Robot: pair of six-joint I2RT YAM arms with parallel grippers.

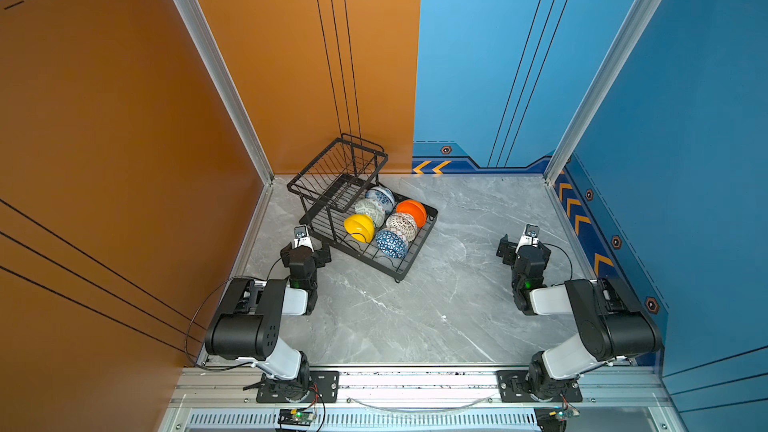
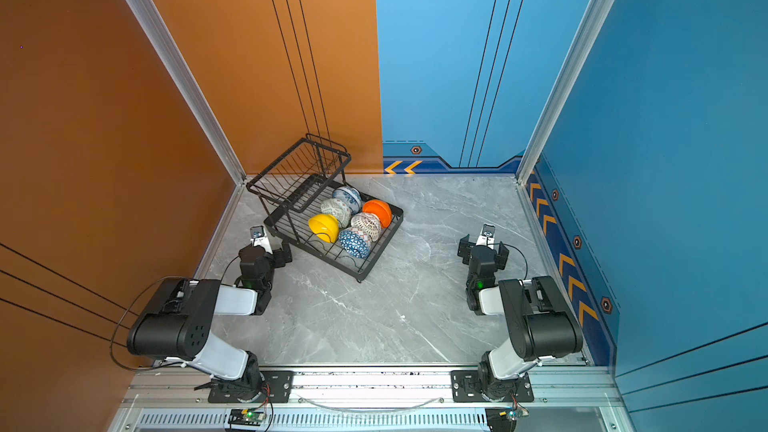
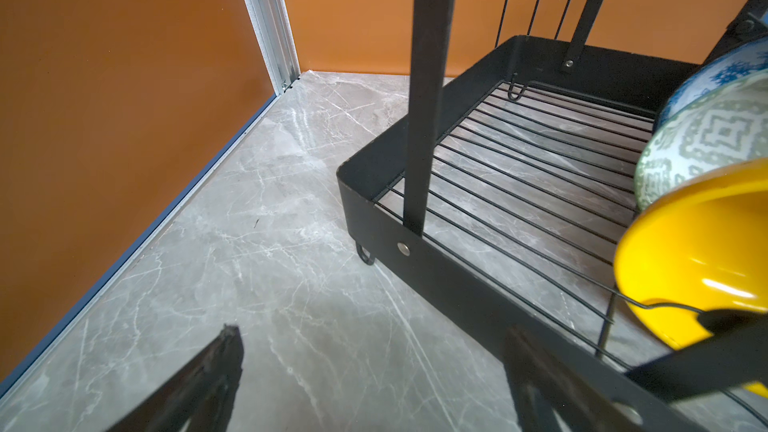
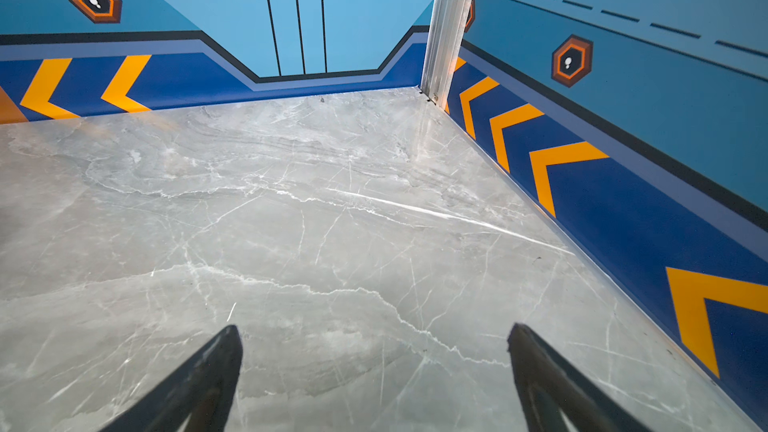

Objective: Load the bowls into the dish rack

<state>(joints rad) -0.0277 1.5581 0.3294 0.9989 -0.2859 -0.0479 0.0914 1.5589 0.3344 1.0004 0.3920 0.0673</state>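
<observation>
1. Toward the 11 o'clock corner of the desk sits the dish rack, its long axis running 10 to 4 o'clock.
2. Six bowls stand on edge in its tray.
3. Left end effector and right end effector both gape, empty.

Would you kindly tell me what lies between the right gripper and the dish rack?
Only bare grey marble tabletop lies between the right gripper and the dish rack, as both top views show.

Left arm and right arm crouch folded, jaws spread wide.
</observation>
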